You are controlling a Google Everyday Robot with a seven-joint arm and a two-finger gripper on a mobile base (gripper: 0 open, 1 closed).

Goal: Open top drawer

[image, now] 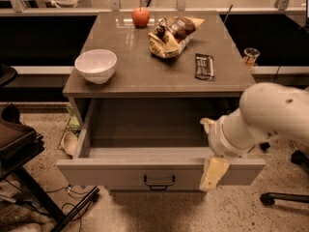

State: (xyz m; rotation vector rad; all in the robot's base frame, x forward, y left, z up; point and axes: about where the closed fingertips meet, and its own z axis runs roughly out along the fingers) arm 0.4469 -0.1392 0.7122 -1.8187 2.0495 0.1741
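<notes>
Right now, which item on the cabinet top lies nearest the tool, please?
The flat dark candy bar; the tool sits below it, at the front of the open top drawer.

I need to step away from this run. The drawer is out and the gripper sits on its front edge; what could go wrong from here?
1. The gripper sits on the top drawer well right of the handle; more pulling there might skew it.
2. The drawer looks far out already; pulled further, it could come out of the cabinet.
3. A jolt might shift the white bowl near the tabletop's left edge.
</notes>
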